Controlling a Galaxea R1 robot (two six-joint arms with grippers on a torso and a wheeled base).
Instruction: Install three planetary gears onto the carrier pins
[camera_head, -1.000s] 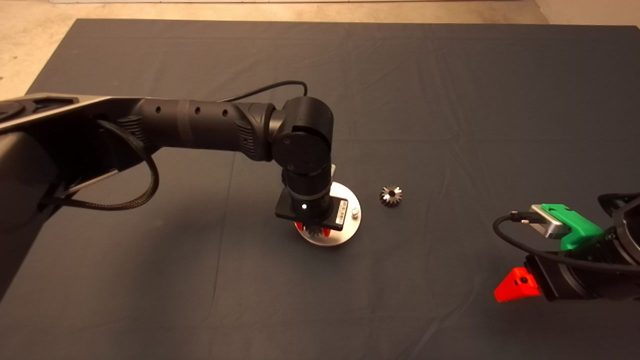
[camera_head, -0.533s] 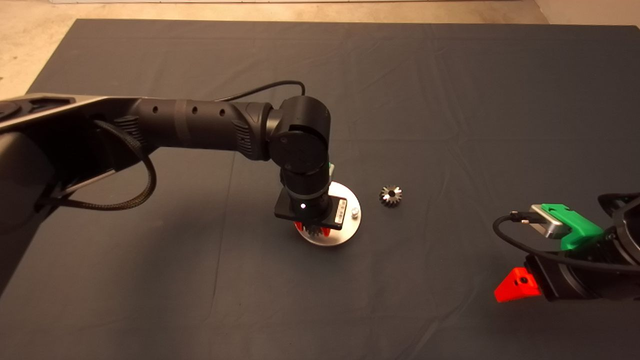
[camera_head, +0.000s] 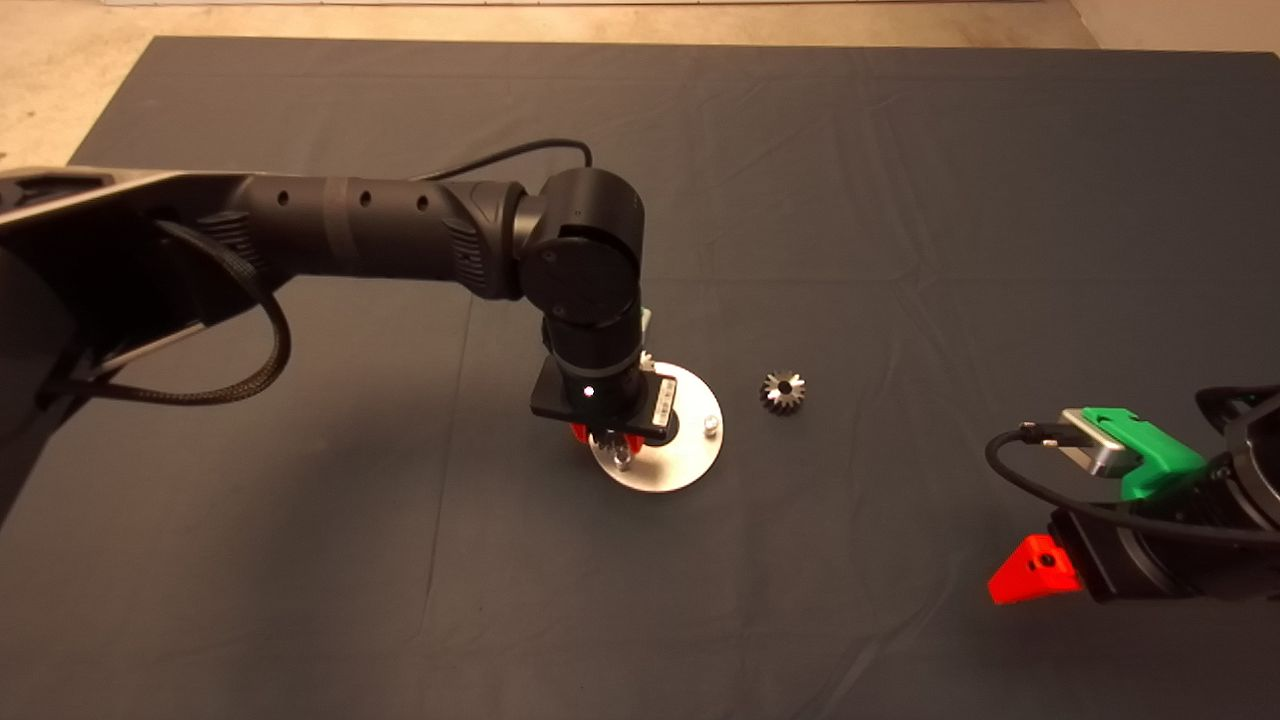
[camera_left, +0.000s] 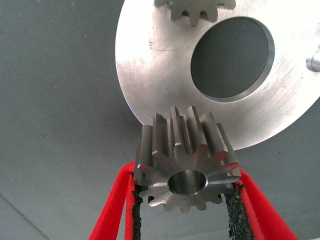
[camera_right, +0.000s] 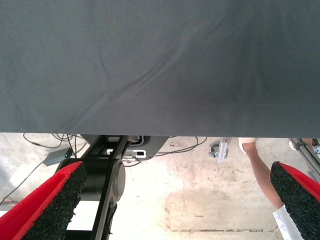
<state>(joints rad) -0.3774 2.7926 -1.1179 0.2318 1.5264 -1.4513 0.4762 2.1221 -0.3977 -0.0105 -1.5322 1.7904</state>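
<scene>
Now L end effector (camera_left: 184, 200) w/ gear (camera_left: 186, 165) shifted to disc (camera_head: 690, 460) edge.

The head camera looks steeply down on the whole mat (camera_head: 900, 200); the left wrist camera sits close above the disc (camera_left: 150, 85), which both share; the right wrist camera faces the mat's edge and floor (camera_right: 200, 200)

We note the left arm (camera_head: 590, 300) hides much of the disc (camera_head: 690, 455) in the head view. In the left wrist view a seated gear (camera_left: 194, 9) is cut off by the frame edge, as is one pin (camera_left: 314, 62)
</scene>
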